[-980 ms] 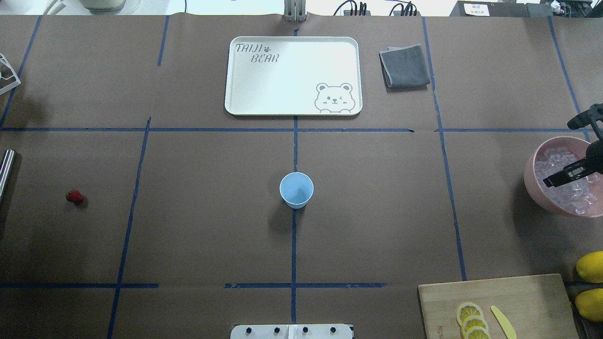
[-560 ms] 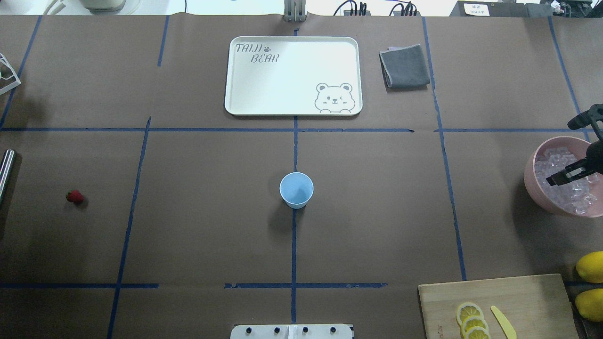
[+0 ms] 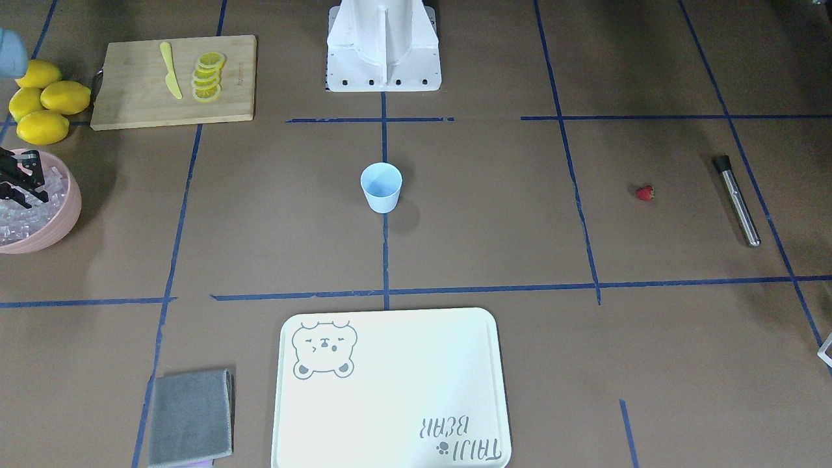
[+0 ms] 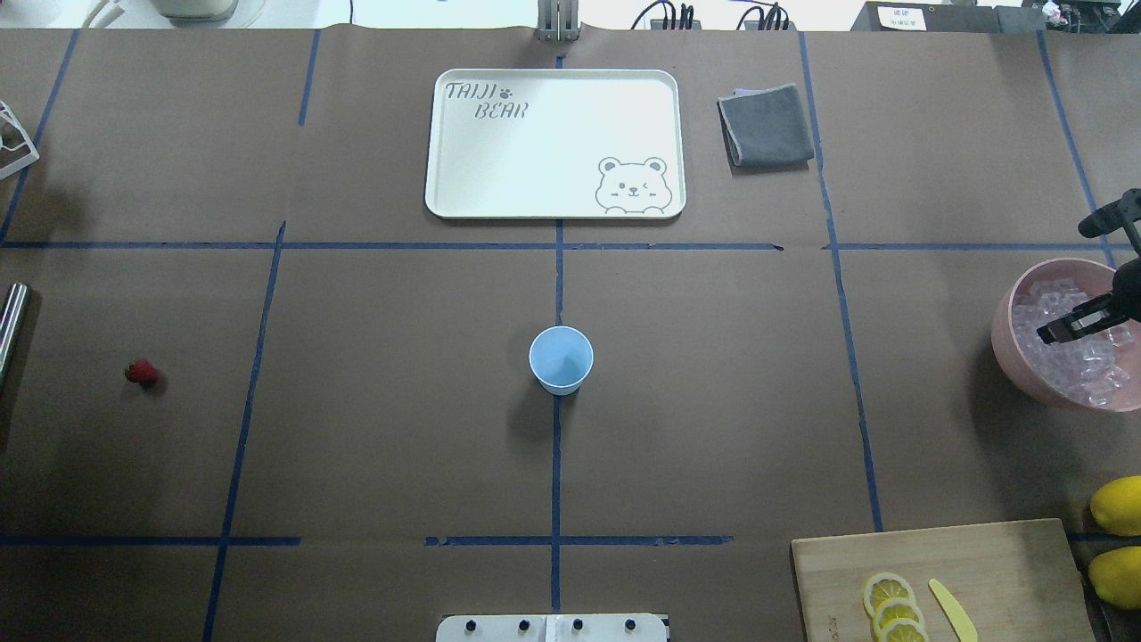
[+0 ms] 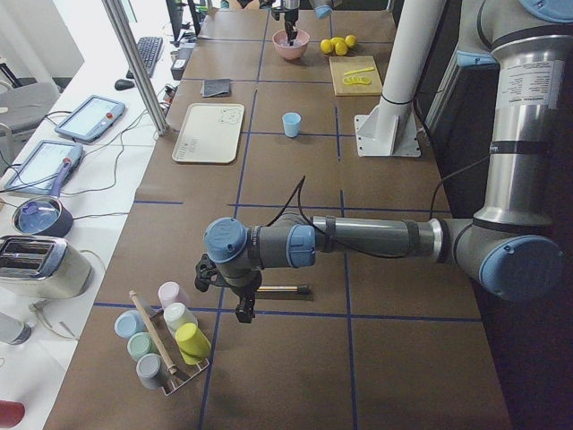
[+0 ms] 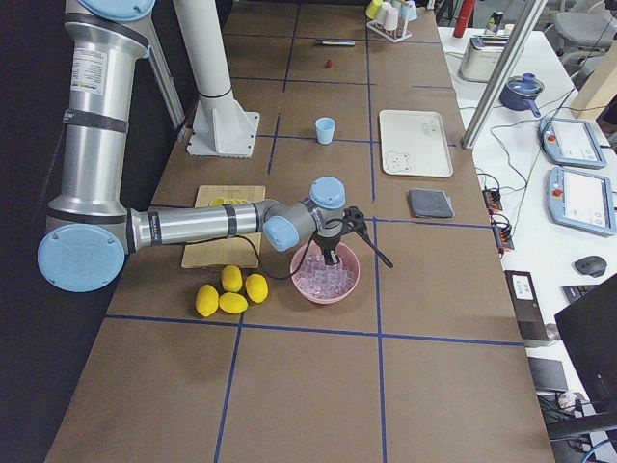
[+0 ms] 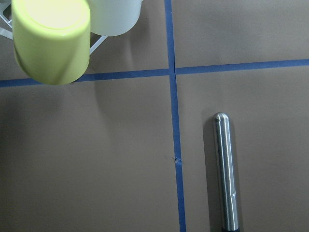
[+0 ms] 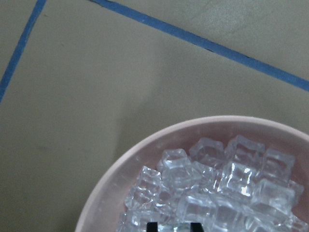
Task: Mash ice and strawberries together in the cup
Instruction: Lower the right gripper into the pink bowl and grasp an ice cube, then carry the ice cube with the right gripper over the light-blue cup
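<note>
Noting ice in pink bowl, right edge of overhead frame: likely hard, slick, light, grip one cube across flat faces; right pincer among cubes, clamped on one or apart cannot tell

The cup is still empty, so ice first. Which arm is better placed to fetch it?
Right. The right gripper hangs just over the ice in the pink bowl; the left gripper is far off, by the metal rod.
</note>
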You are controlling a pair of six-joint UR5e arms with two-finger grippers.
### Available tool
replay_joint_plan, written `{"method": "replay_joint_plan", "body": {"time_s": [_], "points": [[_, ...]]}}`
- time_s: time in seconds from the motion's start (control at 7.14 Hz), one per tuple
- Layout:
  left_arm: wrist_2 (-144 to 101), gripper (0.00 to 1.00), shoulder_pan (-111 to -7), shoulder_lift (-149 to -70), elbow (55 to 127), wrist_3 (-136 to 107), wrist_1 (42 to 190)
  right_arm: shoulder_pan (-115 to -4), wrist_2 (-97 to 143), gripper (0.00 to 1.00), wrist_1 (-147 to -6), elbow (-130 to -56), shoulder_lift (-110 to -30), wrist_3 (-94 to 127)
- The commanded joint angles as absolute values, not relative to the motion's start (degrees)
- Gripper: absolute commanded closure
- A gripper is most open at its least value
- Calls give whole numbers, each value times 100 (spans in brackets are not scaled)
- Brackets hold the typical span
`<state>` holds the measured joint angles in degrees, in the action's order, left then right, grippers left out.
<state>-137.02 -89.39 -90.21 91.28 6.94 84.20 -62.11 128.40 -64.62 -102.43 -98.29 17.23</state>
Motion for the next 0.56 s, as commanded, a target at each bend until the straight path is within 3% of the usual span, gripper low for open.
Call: {"method": "replay_joint_plan", "body": {"time_s": [0.0, 0.42], "points": [[-13702, 0, -8938, -9000, 9132, 694, 8420, -6337, 12841, 98, -6521, -10283, -9468, 1801], [-13702, 0, -8938, -9009, 9149, 694, 8446, -5900, 12841, 98, -7413, -10310, -8267, 1933]]}}
